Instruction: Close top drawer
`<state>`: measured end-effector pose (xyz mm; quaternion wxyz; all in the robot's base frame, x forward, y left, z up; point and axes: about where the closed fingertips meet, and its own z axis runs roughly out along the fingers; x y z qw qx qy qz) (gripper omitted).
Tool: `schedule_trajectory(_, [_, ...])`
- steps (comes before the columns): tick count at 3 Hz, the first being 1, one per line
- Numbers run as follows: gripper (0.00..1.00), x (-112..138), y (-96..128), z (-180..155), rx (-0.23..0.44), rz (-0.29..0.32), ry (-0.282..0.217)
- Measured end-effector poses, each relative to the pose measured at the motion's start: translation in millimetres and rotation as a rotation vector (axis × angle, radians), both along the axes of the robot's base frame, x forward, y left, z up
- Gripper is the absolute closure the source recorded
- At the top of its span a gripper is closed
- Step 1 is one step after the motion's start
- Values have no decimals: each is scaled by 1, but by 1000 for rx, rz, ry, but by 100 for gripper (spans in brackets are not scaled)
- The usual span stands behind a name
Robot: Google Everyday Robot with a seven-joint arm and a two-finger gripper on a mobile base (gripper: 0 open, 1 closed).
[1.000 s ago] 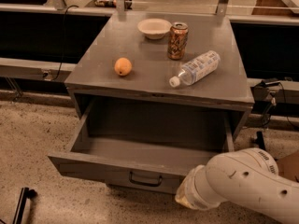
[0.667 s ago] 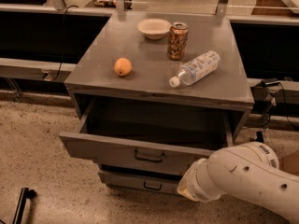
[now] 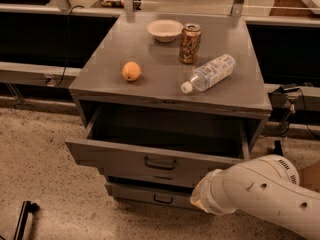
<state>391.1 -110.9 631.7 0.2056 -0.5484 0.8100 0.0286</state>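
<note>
The top drawer (image 3: 115, 156) of the grey metal cabinet (image 3: 240, 96) stands partly open, its flat front pulled out about a hand's width. Its dark loop handle (image 3: 160, 163) sits at the centre of the front. The inside is dark and looks empty. My white arm (image 3: 255, 194) reaches in from the lower right. Its end lies against the lower right part of the drawer front. My gripper is the arm's end there.
On the cabinet top lie an orange (image 3: 131, 71), a white bowl (image 3: 165, 30), a brown can (image 3: 190, 44) and a plastic bottle (image 3: 209, 73) on its side. A lower drawer (image 3: 135, 194) shows beneath. The speckled floor (image 3: 40, 184) lies to the left, with a dark object (image 3: 22, 219) on it.
The top drawer has slid well back into the cabinet, from wide open to partly open. My arm has moved forward with it, towards the cabinet.
</note>
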Motion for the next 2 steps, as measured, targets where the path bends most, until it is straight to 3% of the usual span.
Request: schedule_trajectory(2, [100, 75, -3, 2, 41, 10, -173])
